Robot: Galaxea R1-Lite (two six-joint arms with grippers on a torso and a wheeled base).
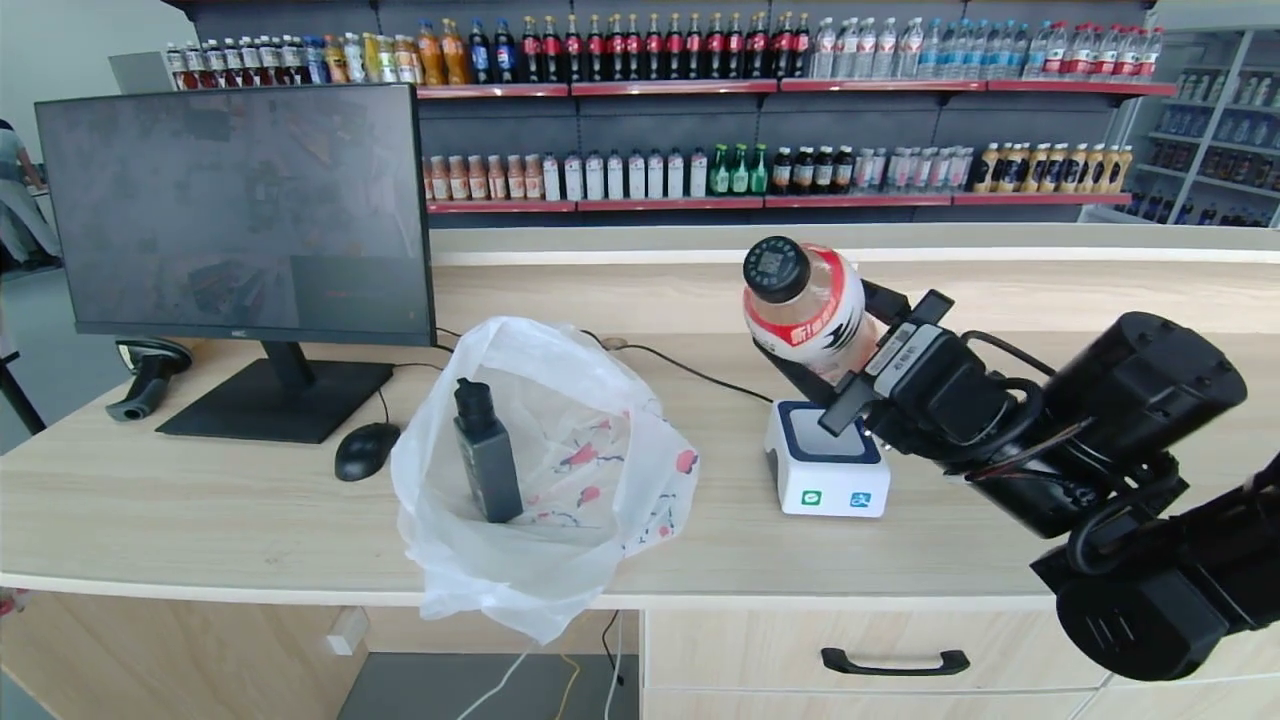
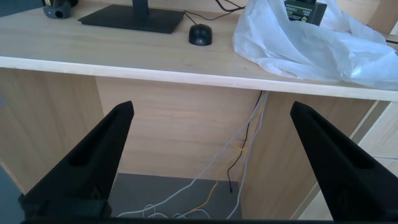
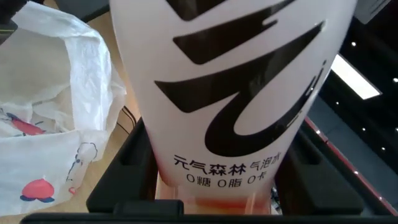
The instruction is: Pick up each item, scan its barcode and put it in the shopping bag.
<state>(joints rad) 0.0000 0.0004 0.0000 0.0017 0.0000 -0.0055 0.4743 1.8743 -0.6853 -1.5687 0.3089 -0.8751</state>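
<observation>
My right gripper [image 1: 825, 355] is shut on a pale drink bottle [image 1: 808, 305] with a black cap and red-and-black label, held tilted just above the small white barcode scanner [image 1: 828, 460]. In the right wrist view the bottle [image 3: 239, 93] sits between the black fingers [image 3: 124, 180]. The white plastic shopping bag [image 1: 545, 470] stands open left of the scanner, with a dark grey bottle [image 1: 487, 450] upright inside. My left gripper [image 2: 211, 162] hangs open in front of the counter's front edge, higher than the countertop, with the bag [image 2: 311, 40] on the countertop.
A monitor [image 1: 240, 215] on a black stand, a black mouse [image 1: 366, 450] and a handheld scanner [image 1: 148, 375] occupy the counter's left side. Cables run behind the bag. Shelves of bottled drinks [image 1: 700, 110] line the back wall. A drawer with a black handle [image 1: 893, 662] sits below the counter.
</observation>
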